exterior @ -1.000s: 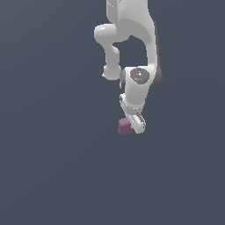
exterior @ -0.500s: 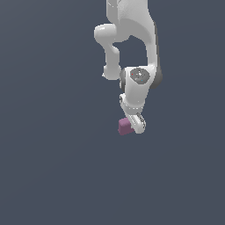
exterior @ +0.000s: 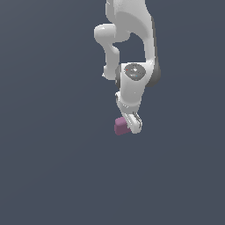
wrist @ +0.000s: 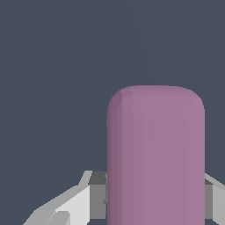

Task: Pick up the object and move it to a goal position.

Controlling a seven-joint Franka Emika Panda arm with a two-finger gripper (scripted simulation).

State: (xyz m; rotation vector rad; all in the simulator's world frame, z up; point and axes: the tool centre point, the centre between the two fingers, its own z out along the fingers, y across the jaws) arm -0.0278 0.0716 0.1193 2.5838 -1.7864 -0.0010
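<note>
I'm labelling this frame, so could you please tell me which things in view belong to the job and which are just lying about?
Belonging to the job:
- small matte mauve-purple block with rounded edges
- white arm's tool, its fingers on either side of the block

Lying about:
- nothing else visible; only the plain dark grey background

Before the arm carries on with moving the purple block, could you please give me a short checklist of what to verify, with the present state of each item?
1. Block sits between the fingers: ok, the wrist view shows a finger on each side of it.
2. Gripper closed on the block: ok, it appears shut against both sides.
3. Block held square, not skewed: ok in the wrist view.
4. Block clear of the surface: cannot tell, no shadow or edge shows height.
5. Goal position visible: not ok, no marker appears in either view.
6. Obstacles near the arm: ok, none visible in the exterior view.
</note>
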